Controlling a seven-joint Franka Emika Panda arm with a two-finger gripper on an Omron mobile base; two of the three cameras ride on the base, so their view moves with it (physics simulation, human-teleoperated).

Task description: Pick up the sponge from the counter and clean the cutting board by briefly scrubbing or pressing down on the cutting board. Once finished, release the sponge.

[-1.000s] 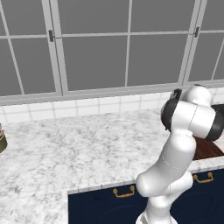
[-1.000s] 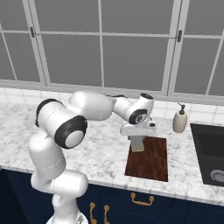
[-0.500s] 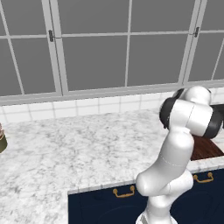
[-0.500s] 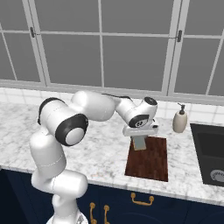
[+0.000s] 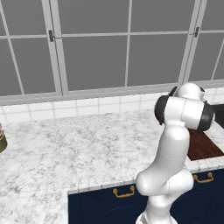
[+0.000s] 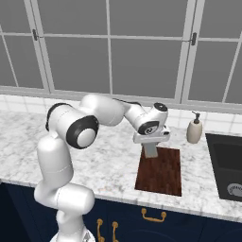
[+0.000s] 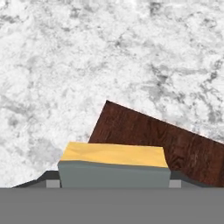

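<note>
In the hand view the sponge, yellow-orange over a grey-green layer, sits between my gripper fingers, which are shut on it. Beyond it lies a corner of the dark reddish-brown cutting board on the marbled counter. From the right base view my gripper hangs low over the far left corner of the cutting board, with the grey sponge in it. Whether the sponge touches the wood I cannot tell. The left base view shows part of the cutting board behind my arm.
A cream soap dispenser stands behind the board, to its right. The black sink lies further right. A small dark object sits at the counter's far left edge. Navy drawers with brass handles run below the counter.
My gripper, with the sponge in it, has shifted slightly right over the far left corner of the cutting board.
</note>
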